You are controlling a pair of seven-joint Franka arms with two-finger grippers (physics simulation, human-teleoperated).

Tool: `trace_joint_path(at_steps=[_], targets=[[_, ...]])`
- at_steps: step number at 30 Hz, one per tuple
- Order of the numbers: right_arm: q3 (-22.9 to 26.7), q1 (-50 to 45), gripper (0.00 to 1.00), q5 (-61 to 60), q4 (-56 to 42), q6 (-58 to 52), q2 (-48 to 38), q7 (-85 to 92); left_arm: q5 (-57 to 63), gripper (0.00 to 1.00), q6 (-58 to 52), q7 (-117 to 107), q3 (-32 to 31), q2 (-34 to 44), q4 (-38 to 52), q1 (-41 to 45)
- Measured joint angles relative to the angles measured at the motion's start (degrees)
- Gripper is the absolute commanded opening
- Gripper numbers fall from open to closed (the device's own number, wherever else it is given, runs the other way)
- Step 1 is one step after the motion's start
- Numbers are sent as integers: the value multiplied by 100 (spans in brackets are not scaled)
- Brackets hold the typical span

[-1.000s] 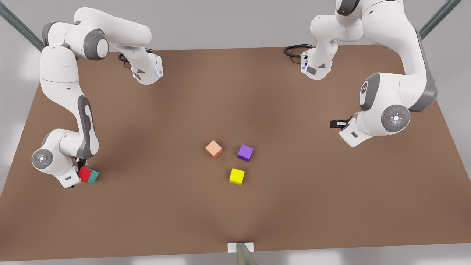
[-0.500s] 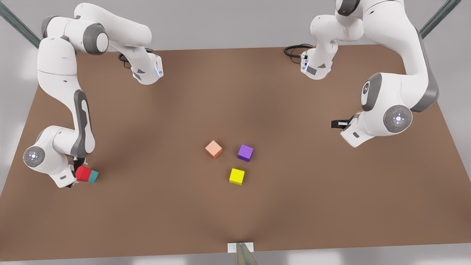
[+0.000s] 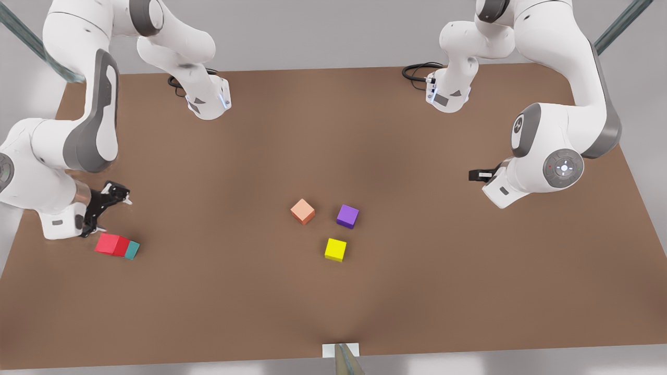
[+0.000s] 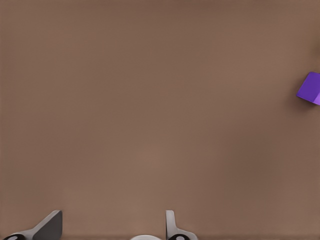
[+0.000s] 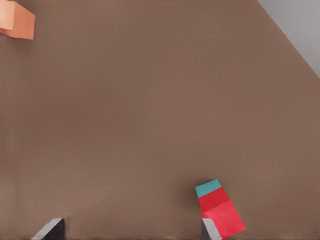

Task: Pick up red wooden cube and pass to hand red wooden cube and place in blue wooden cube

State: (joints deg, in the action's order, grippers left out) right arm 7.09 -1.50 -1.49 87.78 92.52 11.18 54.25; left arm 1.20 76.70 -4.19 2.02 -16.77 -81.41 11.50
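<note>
Placement step done: red cube (image 3: 111, 244) sits on blue cube (image 3: 132, 250) at the front view's left; right gripper (image 3: 107, 207) hangs spread and empty above, left gripper (image 3: 475, 175) waits spread; only retreat seems left.

The red wooden cube (image 3: 111, 244) is bright red and plain. The blue wooden cube (image 3: 132, 250) is teal. Three more cubes are one colour each: a salmon-orange cube (image 3: 303, 211), a purple cube (image 3: 347, 216) and a yellow cube (image 3: 335, 249). The surface (image 3: 333, 156) is plain brown. The arms (image 3: 552, 78) are white with grey parts. The right gripper (image 3: 107, 208) has black fingers (image 3: 117, 194).
</note>
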Motion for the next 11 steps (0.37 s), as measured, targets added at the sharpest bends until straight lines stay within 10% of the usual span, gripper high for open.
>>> trace_joint_path(at_steps=[11], targets=[[0, -153, 100, -62, 101, -618, -436, -2613, -1, 100, -87, 0, 0, 0, 0, 5]])
